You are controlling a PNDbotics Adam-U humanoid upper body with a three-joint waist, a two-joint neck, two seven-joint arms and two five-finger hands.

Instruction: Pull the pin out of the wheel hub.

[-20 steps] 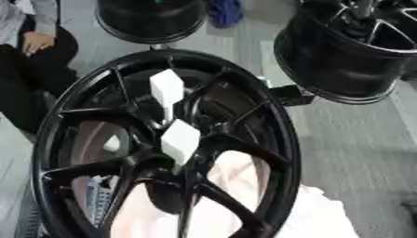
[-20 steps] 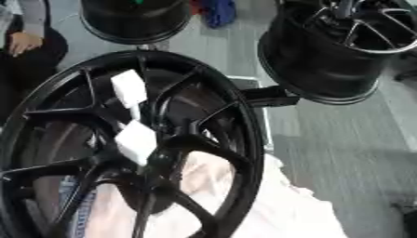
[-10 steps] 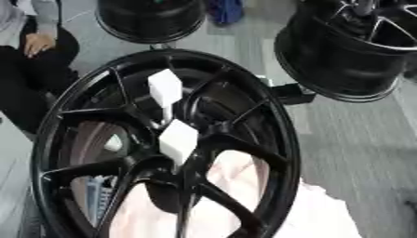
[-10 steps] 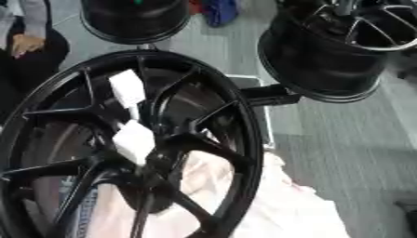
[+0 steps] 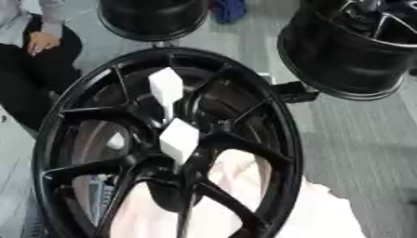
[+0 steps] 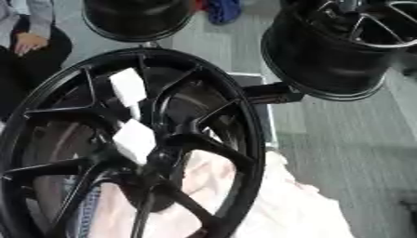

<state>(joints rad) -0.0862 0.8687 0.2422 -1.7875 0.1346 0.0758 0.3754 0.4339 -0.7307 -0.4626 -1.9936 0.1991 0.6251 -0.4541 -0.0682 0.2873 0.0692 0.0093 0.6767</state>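
Note:
A large black spoked wheel hub (image 5: 269, 135) fills the foreground, leaning at a tilt. Two white block-shaped pieces stand among its spokes. The upper white piece (image 5: 165, 86) sits near the top spokes, and the lower white piece (image 5: 178, 139) sits just above the dark centre of the hub (image 5: 171, 193). A thin stem seems to join them, but I cannot make it out clearly. Neither of my hands shows in either view.
A pale cloth (image 5: 326, 216) lies under and behind the hub at the lower right. Two more black wheels stand at the back, one at top centre (image 5: 155, 18) and one at top right (image 5: 354, 51). A person sits at the far left edge. Grey floor shows on the right.

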